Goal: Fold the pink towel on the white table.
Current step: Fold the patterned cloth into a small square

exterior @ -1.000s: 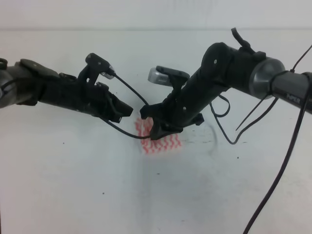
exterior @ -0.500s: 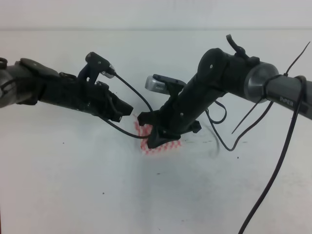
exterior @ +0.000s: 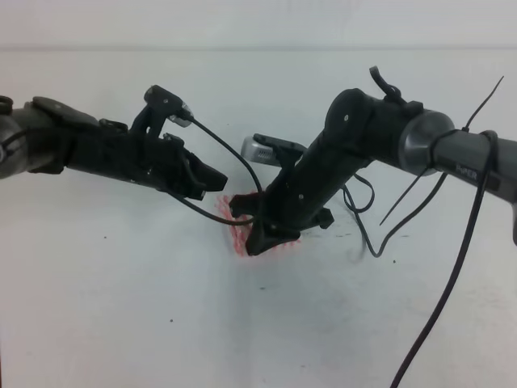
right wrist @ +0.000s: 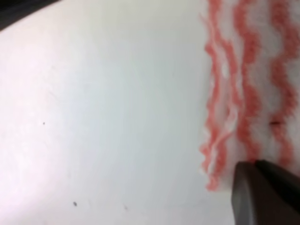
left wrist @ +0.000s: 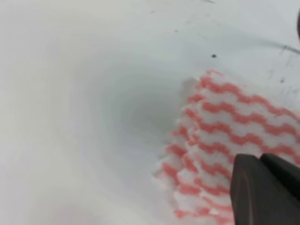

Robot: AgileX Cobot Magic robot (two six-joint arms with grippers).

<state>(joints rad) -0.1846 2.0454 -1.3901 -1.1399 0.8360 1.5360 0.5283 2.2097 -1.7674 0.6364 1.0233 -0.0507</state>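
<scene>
Towel first: the pink towel (exterior: 233, 229) lies on the white counter (exterior: 121, 307), near the middle of it. In the high view only a small bit of the towel shows, because the right arm covers most of it. The left wrist view shows wavy pink and white stripes and what look like stacked layers along one edge, so the towel looks partly folded already. That is my guess from the edges.

The right claw (exterior: 258, 241) is down at the towel, on its near side. In the right wrist view a dark fingertip (right wrist: 262, 192) sits right at the edge of the towel. I cannot tell if this claw is apart or together, or if it has cloth in it.

The left claw (exterior: 216, 177) is just beside the towel, at its far left corner, and seems to be a little above the counter. In its own wrist view a dark tip (left wrist: 262, 187) shows over the striped cloth. I cannot tell if it is apart or together either.

The step in hand looks like pressing or pulling one edge over to make a fold. Next, the claws need to keep the edges lined up and lay the cloth flat, without bunching it.
</scene>
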